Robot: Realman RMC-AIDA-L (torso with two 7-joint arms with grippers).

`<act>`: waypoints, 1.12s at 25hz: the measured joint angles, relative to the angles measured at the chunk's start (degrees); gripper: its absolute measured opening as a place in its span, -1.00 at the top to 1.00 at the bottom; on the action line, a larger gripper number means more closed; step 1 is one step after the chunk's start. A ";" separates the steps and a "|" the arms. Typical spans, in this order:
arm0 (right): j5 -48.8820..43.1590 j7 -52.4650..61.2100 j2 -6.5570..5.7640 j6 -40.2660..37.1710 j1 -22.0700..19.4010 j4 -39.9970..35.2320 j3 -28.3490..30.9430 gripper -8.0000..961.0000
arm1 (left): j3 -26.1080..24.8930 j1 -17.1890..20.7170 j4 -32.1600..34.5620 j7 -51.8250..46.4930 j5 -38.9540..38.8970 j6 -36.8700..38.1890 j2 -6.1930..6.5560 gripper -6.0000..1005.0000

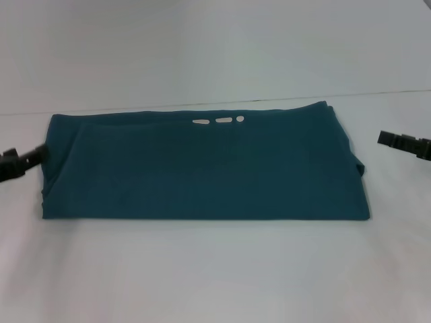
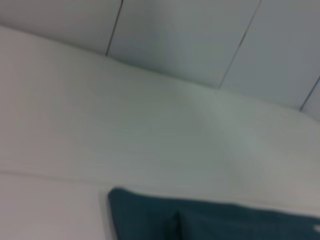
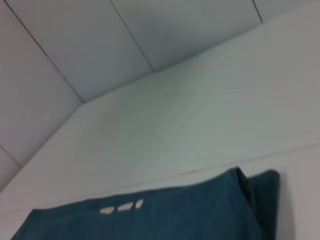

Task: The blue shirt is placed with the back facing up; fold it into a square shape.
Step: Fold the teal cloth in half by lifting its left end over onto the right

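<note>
the white table (image 1: 215, 269) fills most of the head view, with a pale wall (image 1: 215, 40) rising behind its far edge. in both wrist views that wall shows thin dark seams between its panels.

the blue shirt (image 1: 202, 168) lies flat in the middle of the table, folded into a wide band that runs from left to right. its near edge is straight and its far edge is a fold line. three small white marks (image 1: 219, 121) sit in a row just at that far fold, near the middle of the band. on the shirt's right end a layer of cloth sticks out a little past the main edge. on the left end a shallow crease runs along the side. the left wrist view catches one corner of the shirt (image 2: 200, 220) with a fold in it, and the right wrist view shows the far edge of the shirt (image 3: 150, 220) with the same white marks (image 3: 121, 207) and the doubled layers at its right corner.

the left gripper (image 1: 23, 161) comes in low from the left edge, its dark tip right at the shirt's left side, touching or just short of it. whether it has hold of the cloth, or how far apart its fingers are, cannot be made out.

the right gripper (image 1: 403, 142) sits at the right edge of the head view, apart from the shirt and holding nothing. how wide its fingers stand cannot be told.
</note>
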 joint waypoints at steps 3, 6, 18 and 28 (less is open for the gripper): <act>-3.08 4.12 -0.70 -1.63 0.07 -0.66 -0.18 -0.62 | 0.18 -0.01 0.00 -0.95 3.15 -0.11 -0.02 -0.53; -6.25 7.58 -1.06 -3.10 0.42 -1.97 -0.19 -0.62 | 0.17 0.18 -0.10 -1.07 4.51 -0.65 -0.19 -0.53; -8.41 10.24 -1.15 -4.68 0.84 -2.96 -0.19 -0.62 | 0.30 1.02 -0.18 -1.21 10.35 0.03 -0.57 -0.53; -8.53 10.31 -1.08 -4.33 1.53 -2.95 -0.35 -0.62 | 1.73 1.58 -0.09 -0.77 12.25 1.48 -0.91 -0.53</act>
